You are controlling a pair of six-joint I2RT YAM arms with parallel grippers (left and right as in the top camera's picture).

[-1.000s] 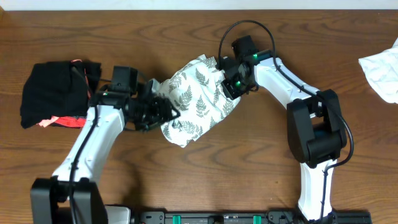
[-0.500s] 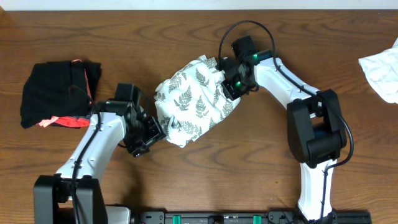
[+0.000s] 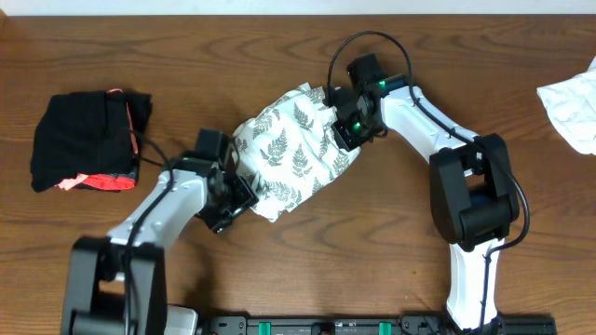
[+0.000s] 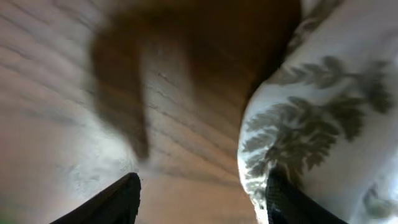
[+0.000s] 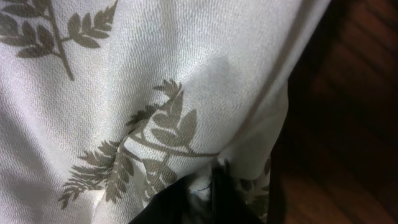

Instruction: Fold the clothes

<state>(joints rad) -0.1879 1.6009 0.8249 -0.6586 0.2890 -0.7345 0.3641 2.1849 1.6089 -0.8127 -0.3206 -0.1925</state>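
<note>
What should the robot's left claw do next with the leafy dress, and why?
Probably nudge the left claw a little toward the fern-print dress and close on its near edge. That claw is open over bare table, cloth just beside it, while the right claw is shut on the far side. The dress is bunched, so spreading it likely needs both ends held.

White cloth [image 3: 570,110] cut off at right edge — right tool [image 5: 211,183] tips buried in dress [image 5: 124,93].
</note>
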